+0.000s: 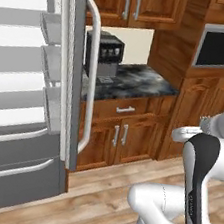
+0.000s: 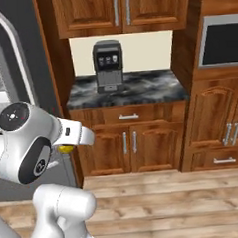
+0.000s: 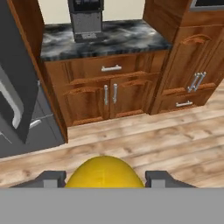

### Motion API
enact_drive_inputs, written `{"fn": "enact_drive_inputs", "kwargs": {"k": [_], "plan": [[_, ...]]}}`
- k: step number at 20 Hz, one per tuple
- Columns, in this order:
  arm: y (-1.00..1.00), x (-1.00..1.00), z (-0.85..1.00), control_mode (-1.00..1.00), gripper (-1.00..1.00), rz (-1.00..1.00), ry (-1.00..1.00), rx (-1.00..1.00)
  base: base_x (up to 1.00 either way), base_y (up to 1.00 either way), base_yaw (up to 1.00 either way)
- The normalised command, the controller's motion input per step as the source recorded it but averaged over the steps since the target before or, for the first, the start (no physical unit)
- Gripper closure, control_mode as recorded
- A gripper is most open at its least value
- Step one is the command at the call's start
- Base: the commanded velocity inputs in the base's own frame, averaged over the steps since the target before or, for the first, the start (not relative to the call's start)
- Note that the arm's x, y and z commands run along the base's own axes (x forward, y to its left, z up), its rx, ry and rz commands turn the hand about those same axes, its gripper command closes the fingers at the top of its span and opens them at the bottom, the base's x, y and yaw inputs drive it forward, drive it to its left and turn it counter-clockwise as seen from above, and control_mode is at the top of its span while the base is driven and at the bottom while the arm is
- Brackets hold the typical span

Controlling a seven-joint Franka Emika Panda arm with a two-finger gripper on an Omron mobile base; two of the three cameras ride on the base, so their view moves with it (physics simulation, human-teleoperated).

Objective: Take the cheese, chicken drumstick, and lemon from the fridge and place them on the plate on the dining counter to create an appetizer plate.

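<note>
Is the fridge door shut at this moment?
No, the fridge door stands open in the left base view, with its white interior shelves exposed.

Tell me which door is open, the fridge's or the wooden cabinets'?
The fridge door is open: it swings outward with its long pale handle, baring white shelves. The wooden cabinet doors under the marbled counter sit flat and shut.

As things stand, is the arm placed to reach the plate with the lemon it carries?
Probably not yet. The tool holds the lemon low over the wood floor, facing the coffee machine and cabinets beside the open fridge; no plate is in sight.
</note>
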Motion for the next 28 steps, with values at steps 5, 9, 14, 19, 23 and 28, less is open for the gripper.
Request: {"fn": "enact_drive_inputs", "kwargs": {"k": [5, 9, 14, 19, 23, 28], "plan": [[0.0, 0.0, 0.0, 1.0, 1.0, 0.0, 0.0, 0.0, -0.02, -1.0, -0.23], [0.0, 0.0, 0.0, 1.0, 1.0, 0.0, 0.0, 0.0, 0.0, -0.99, -0.29], [0.0, 0.0, 0.0, 1.0, 1.0, 0.0, 0.0, 0.0, 0.0, -1.0, -0.33], [0.0, 0.0, 0.0, 1.0, 1.0, 0.0, 0.0, 0.0, 0.0, -1.0, -0.35], [0.0, 0.0, 0.0, 1.0, 1.0, 0.0, 0.0, 0.0, -0.02, -0.94, -0.34], [0.0, 0.0, 0.0, 1.0, 1.0, 0.0, 0.0, 0.0, -0.03, -0.91, -0.34]]}}
